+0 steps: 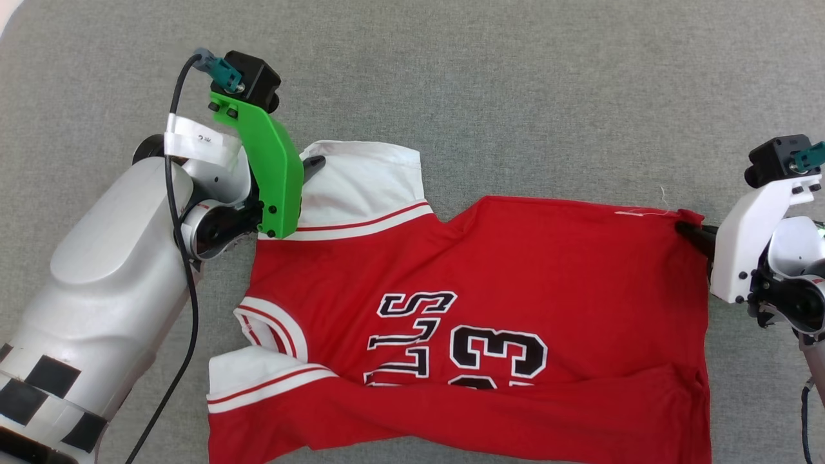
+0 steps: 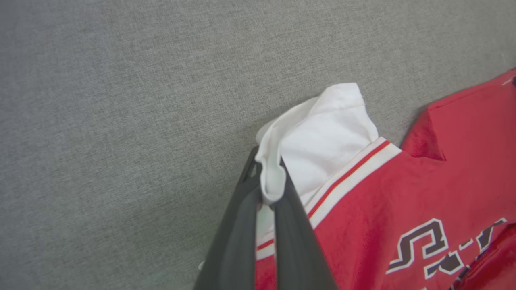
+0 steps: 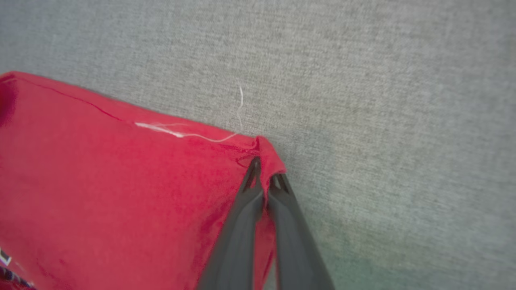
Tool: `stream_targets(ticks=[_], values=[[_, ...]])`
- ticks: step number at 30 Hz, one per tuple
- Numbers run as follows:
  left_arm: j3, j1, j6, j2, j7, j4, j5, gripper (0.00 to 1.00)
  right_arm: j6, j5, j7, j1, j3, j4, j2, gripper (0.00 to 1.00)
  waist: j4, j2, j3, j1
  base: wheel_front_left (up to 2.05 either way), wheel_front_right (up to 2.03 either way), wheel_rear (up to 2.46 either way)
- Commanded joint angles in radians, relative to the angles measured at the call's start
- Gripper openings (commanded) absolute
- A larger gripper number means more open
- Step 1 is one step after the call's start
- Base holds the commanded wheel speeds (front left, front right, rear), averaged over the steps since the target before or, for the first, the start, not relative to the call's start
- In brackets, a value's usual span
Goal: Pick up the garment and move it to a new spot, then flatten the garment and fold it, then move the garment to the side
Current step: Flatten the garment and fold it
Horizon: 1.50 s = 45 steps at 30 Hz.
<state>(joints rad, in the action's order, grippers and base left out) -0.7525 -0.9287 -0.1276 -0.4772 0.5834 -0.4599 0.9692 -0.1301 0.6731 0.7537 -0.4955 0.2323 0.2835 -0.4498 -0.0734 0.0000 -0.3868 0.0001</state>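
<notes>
While two tools (image 2: 268, 158) (image 3: 266, 171) pinch, one garment (image 1: 515, 270) lies spread.

Garment (image 1: 515, 258) print reads "LLS" and, seemingly, "23".

The shirt (image 1: 515, 270) is red with white sleeves (image 1: 367, 174), red-and-white striped trim (image 1: 367, 222) and black lettering (image 1: 496, 348) outlined in white. A white thread (image 3: 189, 135) lies on the red cloth. The surface (image 1: 515, 77) beneath is speckled grey. The left forearm (image 1: 97, 290) is silver with black-and-white checks and bears a green bracket (image 1: 274, 167); the right-hand bracket (image 1: 747, 251) is white.
</notes>
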Motion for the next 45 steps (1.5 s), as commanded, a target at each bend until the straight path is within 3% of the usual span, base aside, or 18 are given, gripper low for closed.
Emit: stream_targets(ticks=[1,11,18,26,34,40,41,42,43,45], values=[[-0.006,-0.003,-0.003,-0.009,-0.015,-0.001,0.001,0.0,-0.001,0.005,0.008,0.022,0.017,0.015,0.021,0.0,0.003,0.0,0.015,-0.0001,0.0,0.0,0.0],[0.006,0.07,-0.002,-0.043,-0.127,0.01,0.024,0.0,-0.001,-0.028,-0.043,0.103,-0.104,-0.082,0.038,0.0,-0.006,0.0,0.135,-0.0001,0.0,0.0,0.0],[0.045,0.237,0.039,-0.079,-0.229,0.099,0.067,0.0,-0.001,-0.055,-0.074,0.269,-0.188,-0.177,0.088,0.0,-0.018,0.0,0.202,-0.0001,0.0,0.0,0.0],[0.082,0.507,0.133,-0.162,-0.342,0.258,0.105,0.0,-0.001,-0.072,-0.131,0.45,-0.256,-0.237,0.164,0.0,-0.024,0.0,0.261,-0.0001,0.0,0.0,0.0],[0.108,0.742,0.237,-0.208,-0.423,0.41,0.147,0.0,-0.001,-0.077,-0.161,0.574,-0.314,-0.249,0.221,0.0,-0.027,0.0,0.284,-0.0001,0.0,0.0,0.0],[0.108,0.857,0.262,-0.212,-0.455,0.438,0.182,0.0,-0.001,-0.086,-0.164,0.631,-0.319,-0.248,0.263,0.0,-0.017,0.0,0.291,-0.0001,0.0,0.0,0.0],[0.107,0.863,0.254,-0.204,-0.466,0.438,0.184,0.0,-0.001,-0.086,-0.169,0.636,-0.317,-0.242,0.265,0.08,-0.016,0.0,0.291,-0.0001,0.0,0.0,0.0],[0.105,0.869,0.244,-0.193,-0.478,0.432,0.185,0.0,-0.001,-0.088,-0.178,0.64,-0.315,-0.233,0.269,0.41,-0.016,0.0,0.292,-0.0001,0.0,0.0,0.0],[0.102,0.871,0.238,-0.184,-0.488,0.422,0.183,0.0,-0.001,-0.087,-0.184,0.644,-0.311,-0.226,0.276,1.0,-0.015,0.0,0.292,-0.0001,0.0,0.0,0.0],[0.094,0.87,0.222,-0.165,-0.507,0.395,0.175,0.16,-0.001,-0.086,-0.2,0.648,-0.302,-0.216,0.288,1.0,-0.014,0.0,0.293,-0.0001,0.0,0.0,0.0]])
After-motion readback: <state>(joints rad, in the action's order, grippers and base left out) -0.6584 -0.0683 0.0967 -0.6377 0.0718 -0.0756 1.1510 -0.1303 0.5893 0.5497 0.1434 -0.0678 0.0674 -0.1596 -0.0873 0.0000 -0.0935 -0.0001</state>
